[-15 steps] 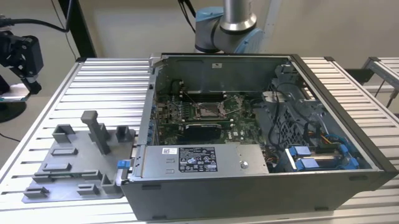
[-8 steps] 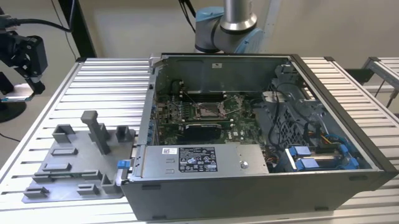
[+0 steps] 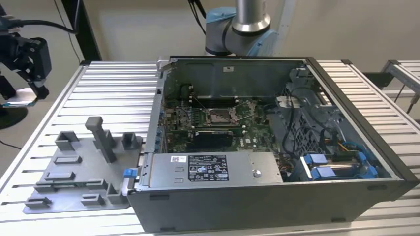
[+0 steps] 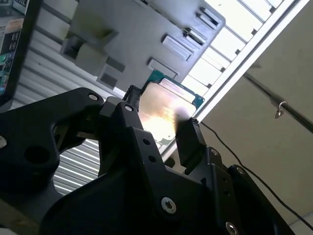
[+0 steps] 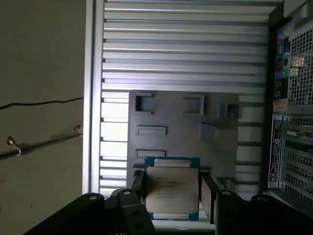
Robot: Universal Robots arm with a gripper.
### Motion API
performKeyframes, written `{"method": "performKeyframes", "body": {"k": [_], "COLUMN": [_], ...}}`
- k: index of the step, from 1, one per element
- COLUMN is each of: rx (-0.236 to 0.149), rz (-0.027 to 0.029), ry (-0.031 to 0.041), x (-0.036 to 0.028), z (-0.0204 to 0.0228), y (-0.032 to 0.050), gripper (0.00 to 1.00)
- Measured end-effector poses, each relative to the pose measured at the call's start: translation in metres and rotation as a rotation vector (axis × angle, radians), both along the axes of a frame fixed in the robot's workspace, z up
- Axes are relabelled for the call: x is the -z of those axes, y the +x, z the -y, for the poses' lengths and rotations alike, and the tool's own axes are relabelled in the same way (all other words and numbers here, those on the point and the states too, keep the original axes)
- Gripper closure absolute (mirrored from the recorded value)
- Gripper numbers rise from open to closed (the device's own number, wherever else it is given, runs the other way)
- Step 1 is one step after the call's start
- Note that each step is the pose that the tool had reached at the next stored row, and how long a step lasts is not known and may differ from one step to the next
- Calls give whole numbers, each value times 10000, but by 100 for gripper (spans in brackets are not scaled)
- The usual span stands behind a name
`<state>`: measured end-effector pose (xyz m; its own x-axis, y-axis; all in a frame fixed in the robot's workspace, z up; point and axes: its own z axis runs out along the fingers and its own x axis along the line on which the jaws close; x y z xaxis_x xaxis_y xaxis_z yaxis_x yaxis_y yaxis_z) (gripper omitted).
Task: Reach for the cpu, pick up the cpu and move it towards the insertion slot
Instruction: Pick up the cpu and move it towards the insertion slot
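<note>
The exterior view takes in the whole layout. The jaws hang at its far left, out past the edge of the bench (image 3: 111, 83), clenched on the cpu (image 3: 17, 103), which shows as a pale plate lying roughly level at their tips. It is well apart from the slot (image 3: 220, 116). The slot sits on the board inside the open case (image 3: 276, 196), with a shiny frame, a dark centre and a thin lever. The case also holds a silver box (image 3: 210, 169) along its near wall, and cables and blue parts toward the exterior view's right. A grey fixture plate (image 3: 82, 169) with blocks and recesses lies on the bench just beside the case, on the exterior view's left. The arm (image 3: 239, 24) rises behind the case.

Both wrist views show the grip up close. The cpu's silvery lid faces the cameras, rimmed by its green board. In the first wrist view the cpu looks slightly oblong. One black finger (image 5: 138, 183) presses each long edge, so its long axis runs along the fingers. Behind the cpu lie the fixture plate, the slatted bench and floor. The second wrist view catches a bright glare on the lid.
</note>
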<state>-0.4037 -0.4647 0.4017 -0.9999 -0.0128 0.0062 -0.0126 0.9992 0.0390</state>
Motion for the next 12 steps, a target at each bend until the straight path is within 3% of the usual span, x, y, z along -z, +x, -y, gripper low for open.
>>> {"method": "performKeyframes", "body": {"k": [12], "rx": [-1], "rz": [-2], "ry": [-1], "x": [-1], "z": [-1], "y": [142], "gripper": [100]}}
